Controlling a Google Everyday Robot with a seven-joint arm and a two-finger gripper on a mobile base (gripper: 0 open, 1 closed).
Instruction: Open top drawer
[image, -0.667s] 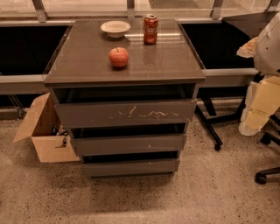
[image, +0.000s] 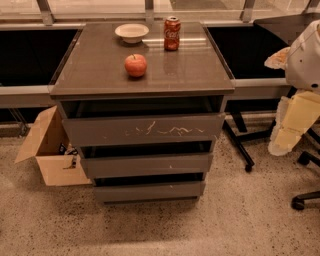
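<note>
The top drawer (image: 142, 130) is the wide grey-brown front just under the cabinet top, with pale squiggly scratches across its middle. A dark gap shows between it and the top. Two shorter, narrower grey fronts sit below it (image: 146, 164), (image: 149, 190). My arm, white and cream, hangs at the right edge. Its gripper (image: 281, 142) points down beside the cabinet's right side, well above the drawers, clear of the top drawer and touching nothing.
On the cabinet top (image: 100, 75) stand a red apple (image: 135, 65), a white bowl (image: 132, 32) and a red cola can (image: 172, 33). An open cardboard box (image: 50, 150) sits on the floor at left. Black chair legs and castors (image: 245, 160) are at right.
</note>
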